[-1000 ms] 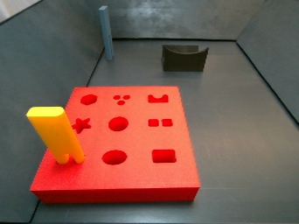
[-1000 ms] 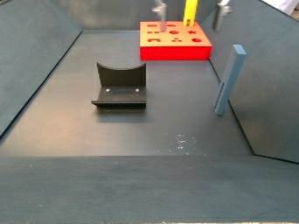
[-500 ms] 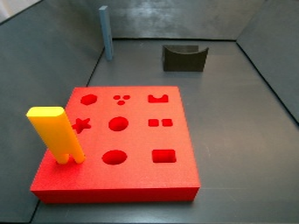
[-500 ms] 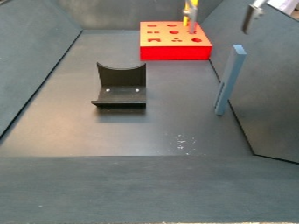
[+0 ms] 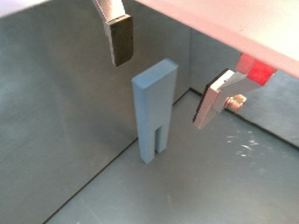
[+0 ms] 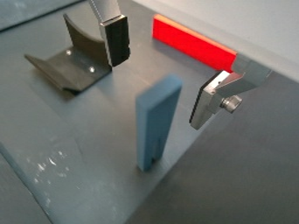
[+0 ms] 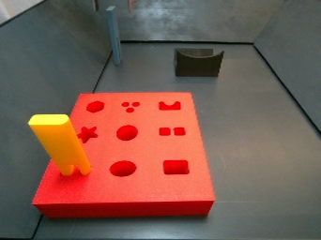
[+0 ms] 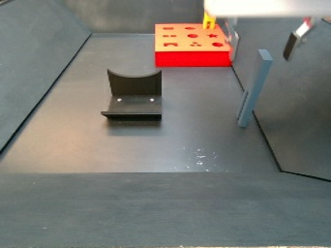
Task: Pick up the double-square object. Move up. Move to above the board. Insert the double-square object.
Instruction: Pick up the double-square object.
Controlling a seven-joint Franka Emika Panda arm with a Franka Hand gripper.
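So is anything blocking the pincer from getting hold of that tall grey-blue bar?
Nothing visible does. In both wrist views the pincer is open above the double-square object, one finger on each side of its top and neither touching it. The bar stands upright by the wall, well apart from the dark U-notched block.

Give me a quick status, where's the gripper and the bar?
Gripper open, above the double-square object, fingers apart from it. Bar upright by the wall, not grasped. Yellow post standing in the board; nothing between fingers and bar.

Gripper (image 5: 167, 72) is now brought over the double-square object (image 5: 153, 111), jaws spread either side; previously it was near the board (image 8: 195, 46).
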